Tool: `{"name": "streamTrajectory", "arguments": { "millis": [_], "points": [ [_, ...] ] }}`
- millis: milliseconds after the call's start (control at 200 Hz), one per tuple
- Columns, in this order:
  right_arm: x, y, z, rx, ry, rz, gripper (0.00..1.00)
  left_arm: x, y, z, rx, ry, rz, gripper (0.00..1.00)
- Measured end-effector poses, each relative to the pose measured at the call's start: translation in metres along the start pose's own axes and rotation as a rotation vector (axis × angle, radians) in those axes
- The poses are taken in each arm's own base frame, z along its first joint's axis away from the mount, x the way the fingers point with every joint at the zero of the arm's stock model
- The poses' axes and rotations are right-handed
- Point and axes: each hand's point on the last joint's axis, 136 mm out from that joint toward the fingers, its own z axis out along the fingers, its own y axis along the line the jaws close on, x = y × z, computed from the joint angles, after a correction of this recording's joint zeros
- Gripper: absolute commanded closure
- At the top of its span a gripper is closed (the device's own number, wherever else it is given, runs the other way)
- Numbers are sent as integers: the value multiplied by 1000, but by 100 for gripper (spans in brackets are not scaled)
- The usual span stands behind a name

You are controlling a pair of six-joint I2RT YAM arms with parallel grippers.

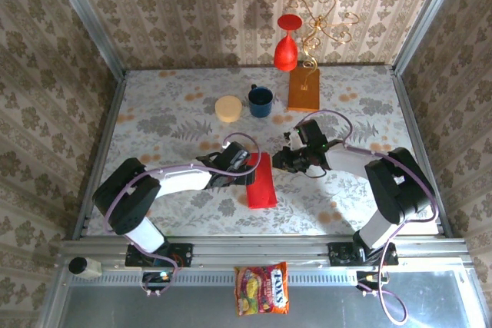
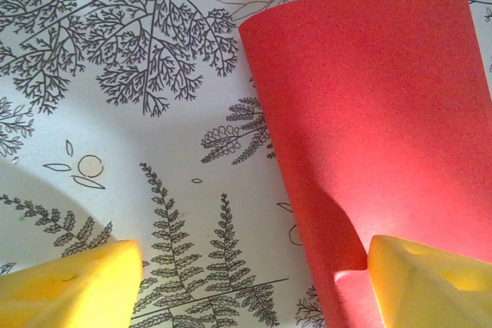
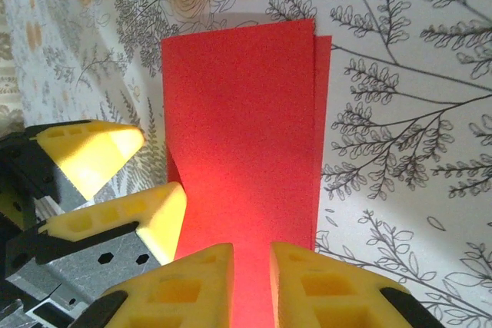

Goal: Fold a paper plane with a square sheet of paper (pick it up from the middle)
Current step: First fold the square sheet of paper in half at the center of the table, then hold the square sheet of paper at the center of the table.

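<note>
Red and folded into a narrow oblong, the sheet of paper (image 1: 261,186) lies in the top view near the middle of the flowered table (image 1: 169,124), toward its near edge, between the two arms. The left gripper (image 1: 244,167) sits over the paper's far left corner. The right gripper (image 1: 281,157) is just right of the paper's far end. Farther back stand a cream disc (image 1: 228,108), a blue mug (image 1: 260,101), an orange-brown block (image 1: 304,88), a red goblet vase (image 1: 286,44) and a gold wire ornament (image 1: 323,24). A sweet packet (image 1: 263,288) lies on the metal ledge nearer than the arm bases.

The left wrist camera shows the left gripper (image 2: 254,289) with its jaws spread wide and gripping nothing. One yellow finger (image 2: 73,286) is above bare tablecloth, and the other (image 2: 430,282) is over the paper's (image 2: 369,113) edge. The fold beside it looks rounded rather than pressed flat, and stepped layers show at the paper's far corner.

From the right wrist camera, the right gripper (image 3: 252,286) has its fingers drawn close, with a narrow slit between them and red paper (image 3: 246,128) showing through it. I cannot tell whether they pinch the paper or only hover over it. The left gripper's fingers (image 3: 100,147) stand apart beside the paper's long edge. A sliver of the lower layer shows along the opposite edge.
</note>
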Motion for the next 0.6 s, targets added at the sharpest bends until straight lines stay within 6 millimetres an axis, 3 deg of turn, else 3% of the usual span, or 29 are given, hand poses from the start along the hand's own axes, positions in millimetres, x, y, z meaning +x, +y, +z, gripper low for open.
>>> {"name": "streamTrajectory", "arguments": {
  "millis": [600],
  "points": [
    [4,5,4,42,9,-62,83,1,-2,0,3,2,29,21]
  ]
}}
